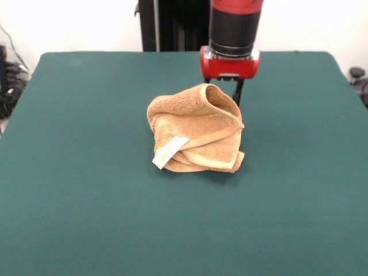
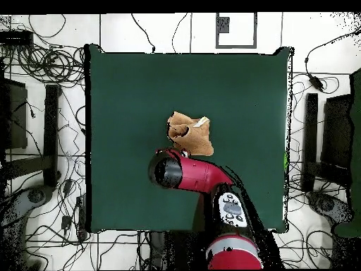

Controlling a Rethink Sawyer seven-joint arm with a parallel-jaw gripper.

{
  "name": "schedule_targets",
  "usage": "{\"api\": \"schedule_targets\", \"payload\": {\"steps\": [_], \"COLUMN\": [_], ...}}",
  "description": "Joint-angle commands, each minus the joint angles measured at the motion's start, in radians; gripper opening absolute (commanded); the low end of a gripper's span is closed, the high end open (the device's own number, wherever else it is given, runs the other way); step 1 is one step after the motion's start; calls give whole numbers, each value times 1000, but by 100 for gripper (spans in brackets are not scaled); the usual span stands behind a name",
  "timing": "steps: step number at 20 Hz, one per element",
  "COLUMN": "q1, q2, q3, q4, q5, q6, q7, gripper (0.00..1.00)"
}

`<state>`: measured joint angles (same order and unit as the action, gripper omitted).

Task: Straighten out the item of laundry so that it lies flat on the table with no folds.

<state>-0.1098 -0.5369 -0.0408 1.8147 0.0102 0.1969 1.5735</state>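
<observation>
The orange-tan towel (image 1: 195,129) sits crumpled in a heap near the middle of the green table (image 1: 86,190), its upper edge standing up in a hollow peak. Its white label (image 1: 170,152) hangs at the front left. My gripper (image 1: 223,95) hangs just behind the peak under the red wrist. One black finger (image 1: 238,92) shows at the towel's right; the other is mostly hidden behind the cloth. The fingers look spread apart, open. In the overhead view the towel (image 2: 192,135) lies just beyond my arm's end (image 2: 168,171), which covers the gripper.
The table's bare green cloth (image 2: 120,92) stretches wide on every side of the towel. Cables and stands (image 2: 42,141) lie on the floor around the table. The black pedestal (image 1: 172,23) stands at the far edge.
</observation>
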Motion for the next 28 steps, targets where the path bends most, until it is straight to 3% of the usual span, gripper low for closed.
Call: {"api": "schedule_targets", "payload": {"steps": [1,6,13,18,22,28], "q1": [11,7,-1,14,22,17], "q2": [23,-41,-247,-340,-360,-326], "q3": [98,110,133,114,100,96], "q4": [-19,25,115,127,117,130], "q5": [46,61,100,124,129,138], "q6": [-74,-29,184,301,337,265], "q7": [216,219,195,180,169,183], "gripper": [100,100,100,100,100,100]}}
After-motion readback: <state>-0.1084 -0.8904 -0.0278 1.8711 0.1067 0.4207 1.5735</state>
